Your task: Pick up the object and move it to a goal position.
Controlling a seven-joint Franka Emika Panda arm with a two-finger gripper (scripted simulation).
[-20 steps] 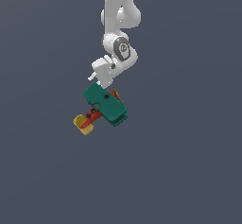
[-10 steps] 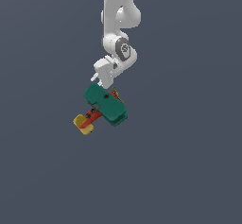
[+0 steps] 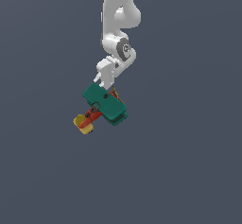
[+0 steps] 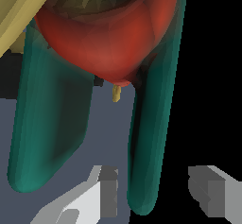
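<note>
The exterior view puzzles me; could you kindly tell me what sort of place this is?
Most likely a bare simulated test scene, not a real room. The flat grey-blue ground has no texture or furniture, the white arm looks rendered, and the only thing present is the toy airplane below the pincer.

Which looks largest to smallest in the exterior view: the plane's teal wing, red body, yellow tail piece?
1. teal wing
2. red body, partly hidden under the wing, so its place against the tail is unsure
3. yellow tail piece
</note>
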